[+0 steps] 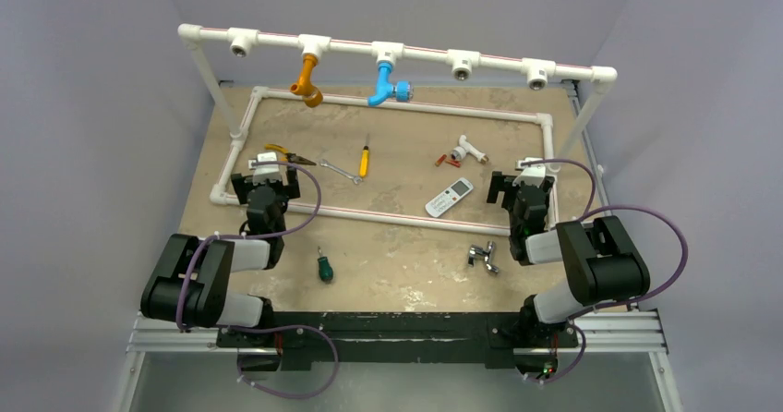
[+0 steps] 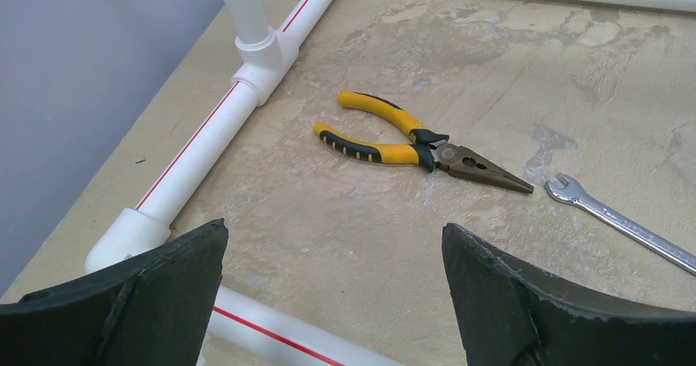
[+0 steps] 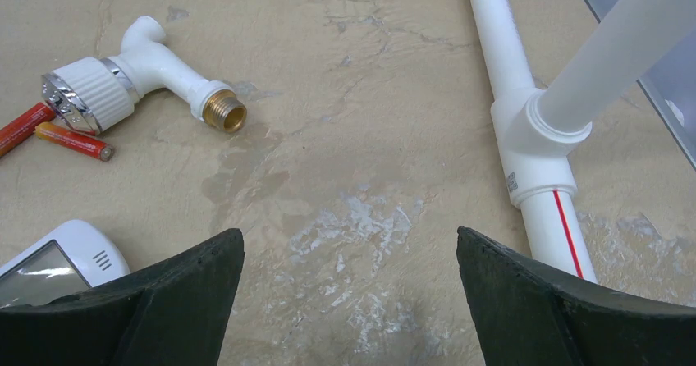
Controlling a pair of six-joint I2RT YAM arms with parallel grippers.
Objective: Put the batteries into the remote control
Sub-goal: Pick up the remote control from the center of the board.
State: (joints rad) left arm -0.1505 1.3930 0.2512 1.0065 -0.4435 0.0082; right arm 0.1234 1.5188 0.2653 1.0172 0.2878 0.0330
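Note:
The white remote control (image 1: pixel 449 197) lies face up on the table, right of centre; its corner shows in the right wrist view (image 3: pixel 57 261). Two red-orange batteries (image 1: pixel 447 162) lie behind it, next to a white pipe fitting (image 1: pixel 469 149); they also show in the right wrist view (image 3: pixel 72 140). My right gripper (image 1: pixel 528 177) is open and empty, to the right of the remote, above bare table (image 3: pixel 349 243). My left gripper (image 1: pixel 265 174) is open and empty at the left, far from the remote, over the frame's corner (image 2: pixel 332 239).
A white pipe frame (image 1: pixel 388 216) lies around the work area, with a raised rail (image 1: pixel 397 52) at the back holding orange and blue taps. Pliers (image 2: pixel 410 140), a spanner (image 2: pixel 620 222), a yellow screwdriver (image 1: pixel 365 160), a green screwdriver (image 1: pixel 324 266) and a metal tap fitting (image 1: pixel 483 257) lie about.

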